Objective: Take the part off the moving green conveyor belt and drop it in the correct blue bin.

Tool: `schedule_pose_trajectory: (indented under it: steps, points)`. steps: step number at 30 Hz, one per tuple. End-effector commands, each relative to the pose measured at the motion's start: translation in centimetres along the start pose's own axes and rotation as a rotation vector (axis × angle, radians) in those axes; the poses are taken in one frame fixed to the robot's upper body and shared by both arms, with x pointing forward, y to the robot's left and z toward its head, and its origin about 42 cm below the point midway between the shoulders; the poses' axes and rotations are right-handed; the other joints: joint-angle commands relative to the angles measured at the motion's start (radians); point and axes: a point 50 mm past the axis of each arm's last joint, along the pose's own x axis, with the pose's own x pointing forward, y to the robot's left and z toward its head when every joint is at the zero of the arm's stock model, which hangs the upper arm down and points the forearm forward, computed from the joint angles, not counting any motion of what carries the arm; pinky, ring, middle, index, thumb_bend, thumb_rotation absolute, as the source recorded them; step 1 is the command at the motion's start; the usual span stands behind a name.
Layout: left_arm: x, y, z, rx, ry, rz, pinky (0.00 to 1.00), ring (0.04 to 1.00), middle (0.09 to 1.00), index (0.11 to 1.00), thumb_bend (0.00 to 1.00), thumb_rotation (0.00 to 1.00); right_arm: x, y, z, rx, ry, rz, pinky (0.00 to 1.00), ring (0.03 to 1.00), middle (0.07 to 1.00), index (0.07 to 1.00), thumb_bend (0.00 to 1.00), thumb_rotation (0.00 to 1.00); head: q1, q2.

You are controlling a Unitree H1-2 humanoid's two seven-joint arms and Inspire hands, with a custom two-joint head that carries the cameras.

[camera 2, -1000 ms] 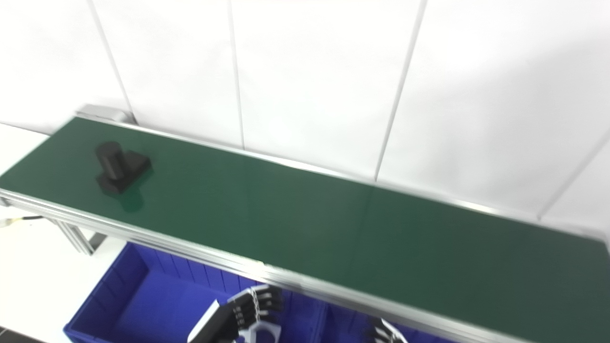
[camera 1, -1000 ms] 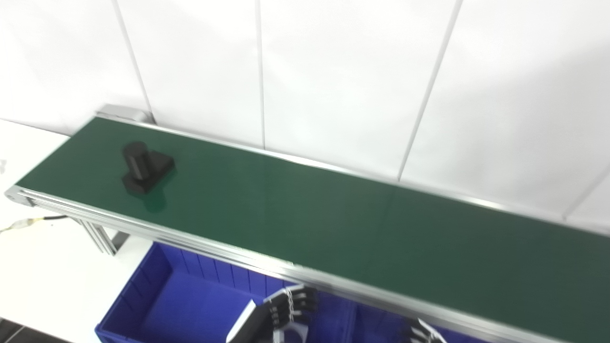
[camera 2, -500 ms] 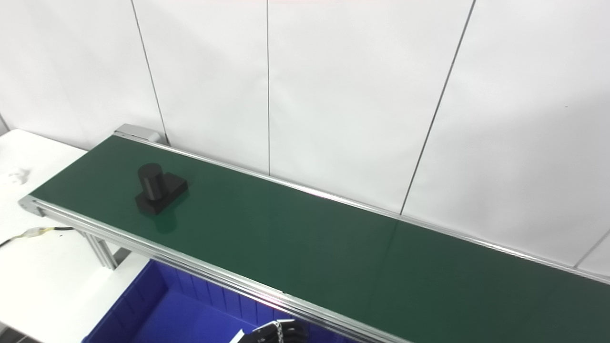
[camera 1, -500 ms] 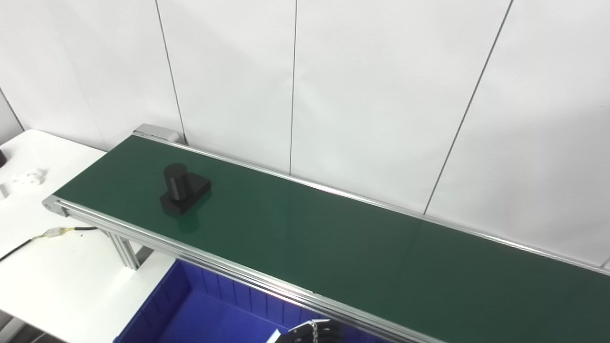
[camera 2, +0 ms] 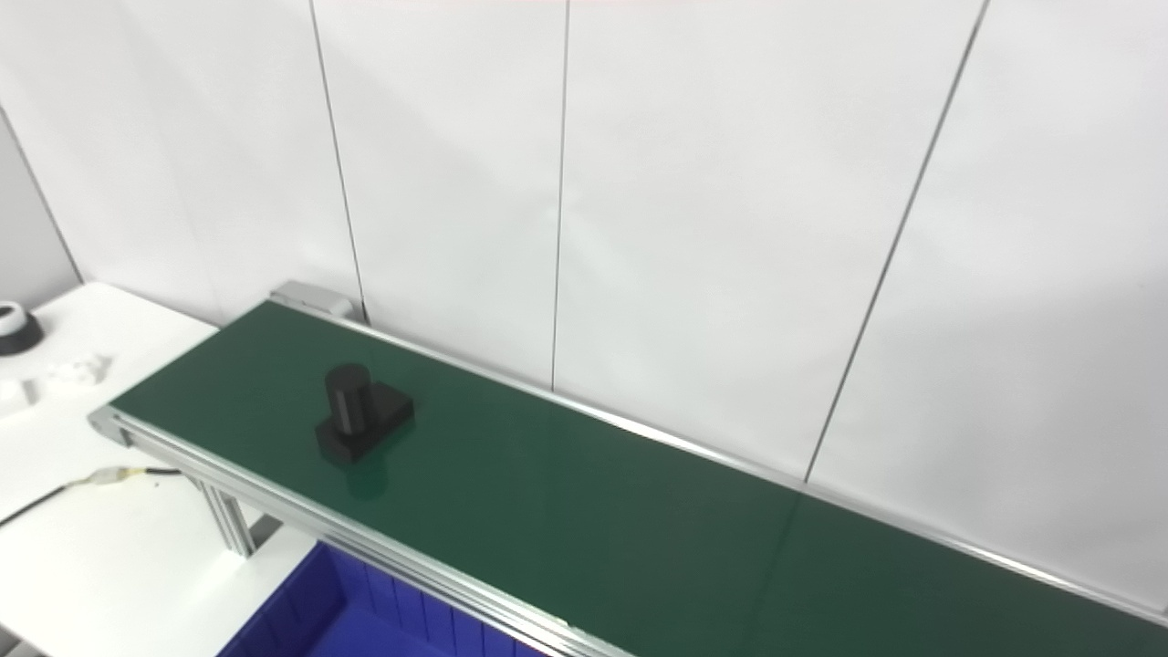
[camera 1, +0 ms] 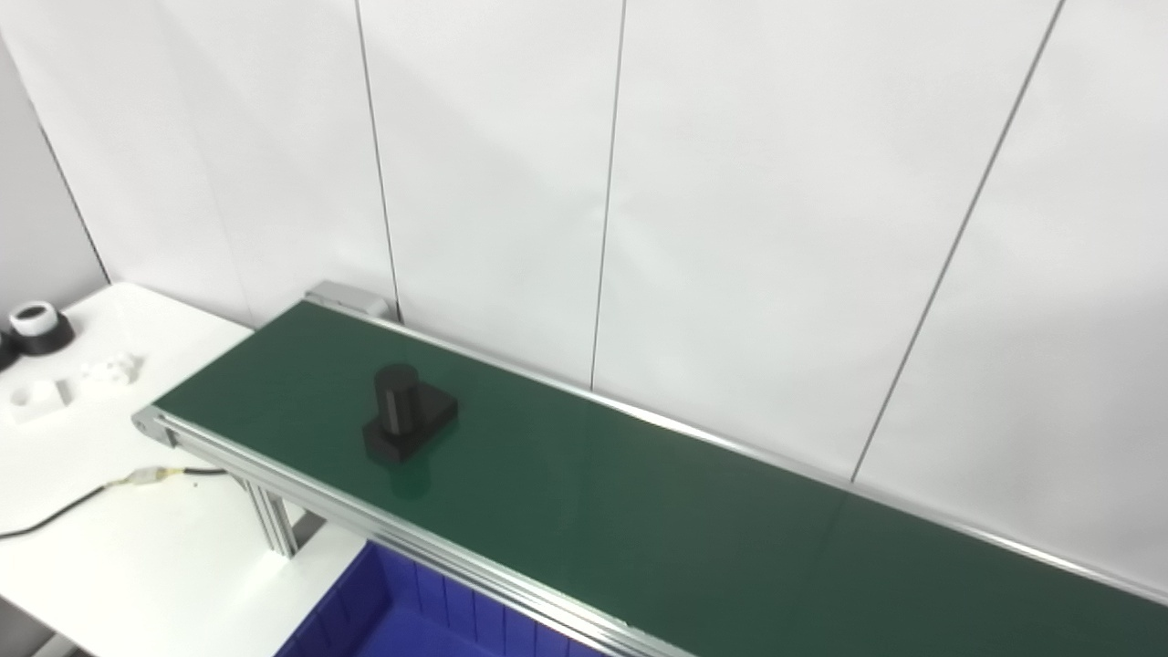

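Observation:
A black part (camera 1: 408, 423), an upright cylinder on a flat rectangular base, rides the green conveyor belt (camera 1: 639, 520) near its left end; the right eye view shows the part (camera 2: 362, 422) too. Below the belt's front rail, a corner of a blue bin (camera 1: 401, 620) shows at the bottom edge. Neither hand is in view in either picture.
A white table (camera 1: 100, 547) lies left of the belt, with a black cable (camera 1: 55, 520), small white parts (camera 1: 109, 370) and a black-and-white ring (camera 1: 36, 326) at its far left. White wall panels stand behind the belt.
The camera has tilted up and turned left, so the whole picture shifted down and right. Both hands dropped out of view at the bottom edge. The part sits a little farther along the belt.

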Motion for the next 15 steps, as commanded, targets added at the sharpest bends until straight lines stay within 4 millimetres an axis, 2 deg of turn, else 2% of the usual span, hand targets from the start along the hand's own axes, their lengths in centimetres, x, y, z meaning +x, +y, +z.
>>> schedule_pose_trajectory:
  steps: [1,15]
  points:
    - [1.08,-0.22,1.08,0.008,-0.075,-0.022,0.69,0.734,0.737,0.737,0.98,0.29,0.58,-0.56,1.05,-0.006,-0.087,-0.013,0.63,0.711,0.774,0.854,0.43,0.49,0.000,0.001]
    - [1.19,-0.37,0.93,-0.002,-0.072,-0.019,0.69,0.724,0.727,0.731,0.98,0.27,0.70,-0.80,1.07,-0.015,-0.090,-0.016,0.61,0.702,0.768,0.844,0.42,0.50,-0.001,0.007]
